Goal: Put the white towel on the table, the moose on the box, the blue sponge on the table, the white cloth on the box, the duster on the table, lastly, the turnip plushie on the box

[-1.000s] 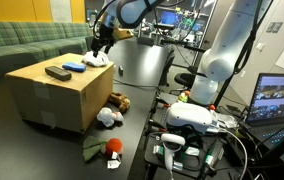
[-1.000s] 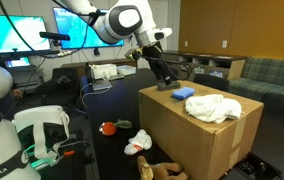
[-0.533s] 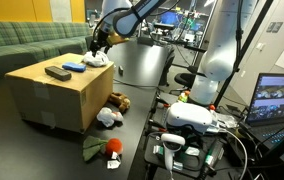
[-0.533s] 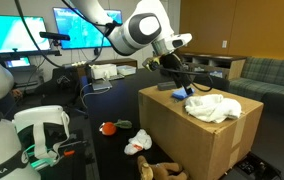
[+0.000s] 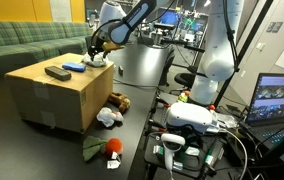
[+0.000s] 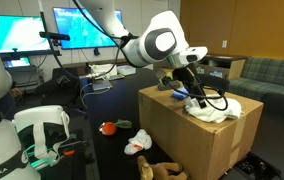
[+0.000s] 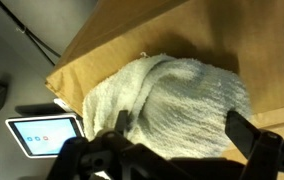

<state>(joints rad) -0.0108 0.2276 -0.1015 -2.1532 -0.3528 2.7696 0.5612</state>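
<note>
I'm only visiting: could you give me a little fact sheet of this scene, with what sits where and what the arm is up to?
On the box: white towel, blue sponge, duster
On the black table: moose, white cloth, turnip plushie
Gripper: over the white towel, jaws open on either side of it
Held: nothing
Contact with towel: cannot tell
</note>
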